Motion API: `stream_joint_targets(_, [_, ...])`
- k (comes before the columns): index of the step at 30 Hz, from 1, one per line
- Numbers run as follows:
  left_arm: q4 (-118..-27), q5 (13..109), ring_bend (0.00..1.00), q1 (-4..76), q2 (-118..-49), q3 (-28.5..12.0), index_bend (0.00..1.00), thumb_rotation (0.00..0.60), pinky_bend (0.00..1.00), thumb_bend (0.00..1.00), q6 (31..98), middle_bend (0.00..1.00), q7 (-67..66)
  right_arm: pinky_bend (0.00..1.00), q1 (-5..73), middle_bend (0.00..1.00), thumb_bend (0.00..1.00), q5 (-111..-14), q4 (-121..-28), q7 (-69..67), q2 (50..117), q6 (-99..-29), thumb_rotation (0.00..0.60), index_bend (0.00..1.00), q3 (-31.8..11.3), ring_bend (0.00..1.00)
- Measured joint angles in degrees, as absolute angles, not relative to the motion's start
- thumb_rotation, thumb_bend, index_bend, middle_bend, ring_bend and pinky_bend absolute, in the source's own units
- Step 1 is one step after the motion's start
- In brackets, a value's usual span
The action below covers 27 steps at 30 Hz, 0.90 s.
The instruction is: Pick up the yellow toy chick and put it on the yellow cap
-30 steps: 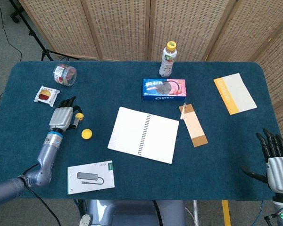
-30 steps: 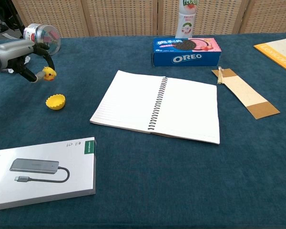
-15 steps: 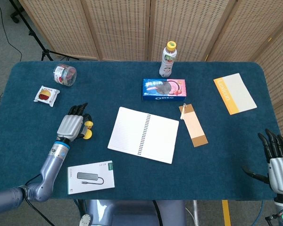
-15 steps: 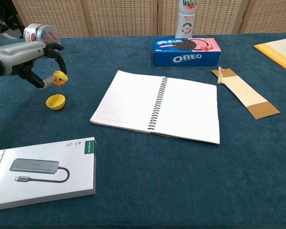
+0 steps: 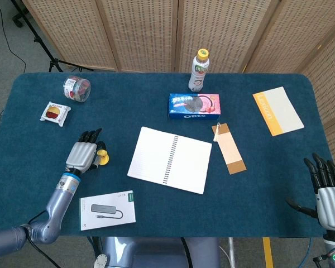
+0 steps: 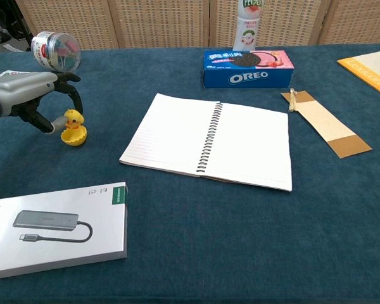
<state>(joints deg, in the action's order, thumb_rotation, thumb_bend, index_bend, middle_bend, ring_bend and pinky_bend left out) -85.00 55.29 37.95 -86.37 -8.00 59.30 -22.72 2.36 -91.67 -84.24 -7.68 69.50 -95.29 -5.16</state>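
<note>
The word "OREO" is printed in white on the blue biscuit box (image 6: 247, 68), which lies in front of a yellow-capped drink bottle (image 5: 199, 70) whose label cannot be read. A white box (image 6: 56, 229) printed with a grey cabled hub is seen near the front edge of the blue table (image 6: 196, 253). An open spiral notebook (image 6: 210, 140) is placed at the centre, with a brown bookmark (image 6: 320, 121) to its side and an orange-edged booklet (image 5: 277, 110) beyond. The yellow toy chick (image 6: 72, 119) is shown just above the yellow cap (image 6: 74, 135). The left hand (image 6: 33, 95) is extended low over the table, fingers curled about the chick; whether the chick is pinched or merely touched cannot be told. The right hand (image 5: 326, 188) is held about level at the near table corner, fingers spread and holding nothing.
</note>
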Motion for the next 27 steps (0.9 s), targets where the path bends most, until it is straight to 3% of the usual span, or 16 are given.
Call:
stream_joint_targets(20, [-85.92,53.98,0.0,37.64,-86.74,-7.29,0.43,0.6,0.0,0.51,59.28,0.0,-26.25,0.0,2.28,0.0,0.0,-91.72,-84.11,-7.94,69.6,-95.6,0.6,0.0,-5.28,0.0])
stream_joint_targets(27, [-86.36,52.13,0.0,37.83,-86.18,-7.74,0.43,0.6,0.0,0.45,58.92,0.0,-27.23,0.0,2.27,0.0,0.0,-91.78,-84.15,-7.76,69.7,-95.7,0.6,0.0,-5.3,0.0])
